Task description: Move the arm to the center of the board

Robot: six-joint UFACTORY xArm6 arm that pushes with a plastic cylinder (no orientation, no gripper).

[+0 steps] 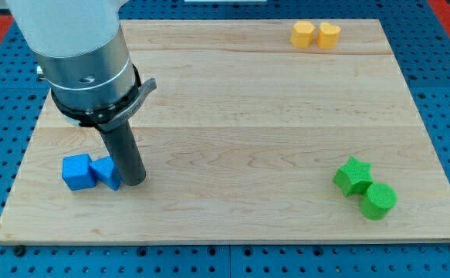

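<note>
My dark rod comes down from the arm's grey body at the view's upper left, and my tip (134, 181) rests on the wooden board (240, 116) near its lower left. Right beside the tip, on its left, lie two blue blocks: a blue cube (77, 171) and a smaller blue wedge-like block (106, 172) that touches or nearly touches the rod. Two yellow blocks sit at the top right: a yellow hexagonal one (302, 34) and a yellow heart-like one (329, 35). At the lower right lie a green star (353, 176) and a green cylinder (379, 200).
The board lies on a blue perforated table (441, 69). The arm's wide grey body (86, 62) hides the board's upper left corner.
</note>
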